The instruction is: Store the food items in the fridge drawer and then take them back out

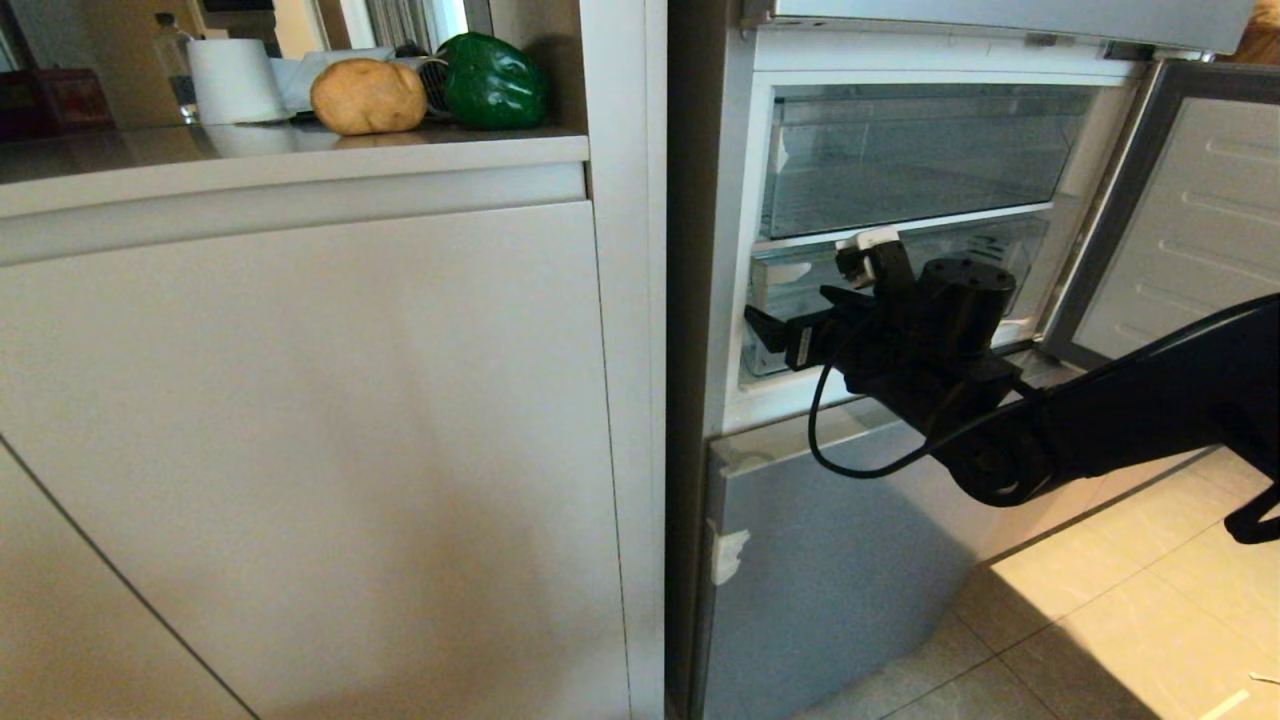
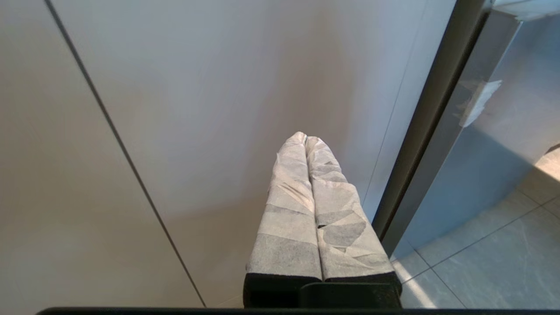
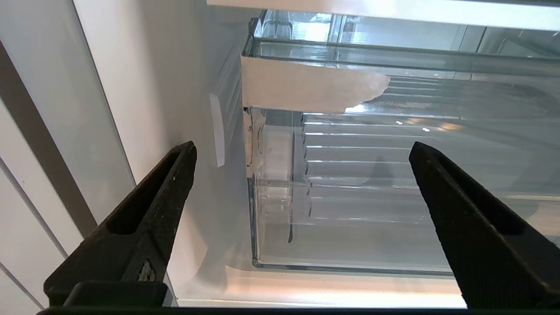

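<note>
Black fingers of the right gripper point(image 3: 302, 153) are filling the foreground of its wrist view, standing wide apart with nothing between them and framing the fridge drawer point(image 3: 350, 183), which is sitting in the lower slot of the open fridge compartment and looking pushed in. That drawer is a clear hard-plastic bin, and I judge it to be stiff, light while empty, slick on its glossy walls and liable to crack under a hard pinch; its upper front lip, beside the white strip on its near corner, looks like the sensible place to hook or grip. Out on the counter, the potato point(image 1: 368, 96) and the bell pepper point(image 1: 494, 82) are resting side by side, well apart from the fridge; the potato should be firm, fairly heavy and easy to hold around its middle, the pepper hollow, light and slippery. Only the head view is showing those two, along with the right gripper point(image 1: 800, 300) reaching in at the drawer's left end, while the right wrist view alone is revealing the ribbed interior. Low beside the beige cabinet door point(image 2: 197, 109), the left gripper point(image 2: 305, 139) is hanging parked, its wrapped fingers pressed together.
</note>
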### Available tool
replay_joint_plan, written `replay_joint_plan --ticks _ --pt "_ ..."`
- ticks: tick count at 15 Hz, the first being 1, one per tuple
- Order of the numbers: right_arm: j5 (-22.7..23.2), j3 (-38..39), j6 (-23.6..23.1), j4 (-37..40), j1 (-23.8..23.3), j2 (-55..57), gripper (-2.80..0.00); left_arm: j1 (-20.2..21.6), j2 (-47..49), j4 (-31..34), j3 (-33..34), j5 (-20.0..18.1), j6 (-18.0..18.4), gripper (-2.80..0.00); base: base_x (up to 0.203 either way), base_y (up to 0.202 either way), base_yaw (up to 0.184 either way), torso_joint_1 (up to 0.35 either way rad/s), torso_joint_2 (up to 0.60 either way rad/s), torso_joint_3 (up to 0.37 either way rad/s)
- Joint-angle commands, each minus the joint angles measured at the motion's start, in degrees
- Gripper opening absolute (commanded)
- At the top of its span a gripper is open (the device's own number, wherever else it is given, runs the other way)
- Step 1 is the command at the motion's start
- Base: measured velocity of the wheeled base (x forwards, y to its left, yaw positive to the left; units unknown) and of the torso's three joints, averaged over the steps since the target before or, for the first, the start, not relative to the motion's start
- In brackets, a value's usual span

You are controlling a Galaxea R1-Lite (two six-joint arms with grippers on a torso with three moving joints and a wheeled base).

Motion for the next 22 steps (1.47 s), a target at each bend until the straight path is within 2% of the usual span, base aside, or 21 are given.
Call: replay_joint_plan --ticks 1,11,12,22 --pt "0.11 0.05 -0.01 -0.39 0.13 -0.34 0.0 0.0 0.09 0.02 -0.05 0.02 -0.02 -2.8 0.0 0.0 0.0 0.0 0.0 0.0" --pt "0.11 1.02 0.14 -1.06 -0.05 -0.34 0.0 0.0 0.09 0.02 0.03 0.02 -0.02 -2.8 0.0 0.0 0.0 0.0 0.0 0.0" --pt "0.11 1.02 0.14 -1.06 -0.05 -0.34 -2.8 0.0 0.09 0.02 -0.05 0.02 -0.02 -2.8 0.0 0.0 0.0 0.0 0.0 0.0" --pt "-0.06 0.93 0.05 -0.89 1.27 -0.16 -2.8 0.0 0.09 0.02 -0.05 0.02 -0.02 -2.8 0.0 0.0 0.0 0.0 0.0 0.0"
